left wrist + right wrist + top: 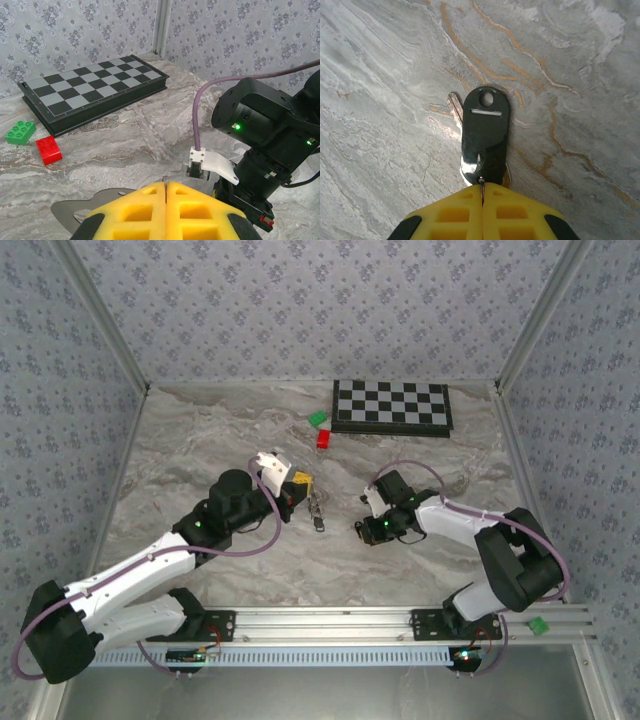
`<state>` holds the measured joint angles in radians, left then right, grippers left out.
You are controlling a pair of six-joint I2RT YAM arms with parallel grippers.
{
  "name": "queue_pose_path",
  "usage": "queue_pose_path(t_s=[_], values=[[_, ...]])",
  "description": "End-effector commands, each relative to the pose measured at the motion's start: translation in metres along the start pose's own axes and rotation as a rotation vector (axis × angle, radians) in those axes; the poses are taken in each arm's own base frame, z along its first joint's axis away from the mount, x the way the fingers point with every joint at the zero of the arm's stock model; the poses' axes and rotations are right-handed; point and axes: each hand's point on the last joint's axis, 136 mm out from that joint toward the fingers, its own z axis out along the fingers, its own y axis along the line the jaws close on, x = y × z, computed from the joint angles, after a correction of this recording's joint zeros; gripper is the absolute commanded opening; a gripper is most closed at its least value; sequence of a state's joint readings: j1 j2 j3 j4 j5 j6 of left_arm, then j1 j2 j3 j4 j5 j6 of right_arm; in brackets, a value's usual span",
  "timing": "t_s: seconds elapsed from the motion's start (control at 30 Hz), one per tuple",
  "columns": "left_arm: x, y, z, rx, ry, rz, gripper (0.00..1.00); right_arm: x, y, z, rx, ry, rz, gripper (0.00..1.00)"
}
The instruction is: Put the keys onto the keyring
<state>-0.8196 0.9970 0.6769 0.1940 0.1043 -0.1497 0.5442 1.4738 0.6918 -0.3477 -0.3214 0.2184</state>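
right gripper (482,189) is pinching the thin metal ring that joins the keys and a black tag, pads pressed together, well in front of the chessboard (392,405). left gripper (166,188) is nipping thin wire, seemingly the keyring (165,179). grasping is under way; the next move is calling for threading the keys onto that wire.

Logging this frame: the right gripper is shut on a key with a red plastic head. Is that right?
No: the plastic piece is a black tag, not a red head. The right wrist view shows the right gripper shut on the thin ring that joins it to the keys.
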Motion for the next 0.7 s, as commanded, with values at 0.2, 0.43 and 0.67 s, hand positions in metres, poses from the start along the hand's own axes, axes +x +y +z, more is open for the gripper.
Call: queue_pose_path(t_s=[0.2, 0.43, 0.67], values=[[-0.014, -0.007, -0.001, 0.028, -0.043, 0.008, 0.0, -0.001, 0.004, -0.008, 0.024, -0.01, -0.03, 0.0], [-0.014, -0.008, -0.001, 0.03, -0.043, 0.007, 0.0, -0.016, 0.01, -0.034, 0.095, -0.15, -0.104, 0.0], [-0.015, -0.007, 0.0, 0.033, -0.051, 0.007, 0.0, -0.043, 0.016, -0.081, 0.158, -0.429, -0.192, 0.0]])
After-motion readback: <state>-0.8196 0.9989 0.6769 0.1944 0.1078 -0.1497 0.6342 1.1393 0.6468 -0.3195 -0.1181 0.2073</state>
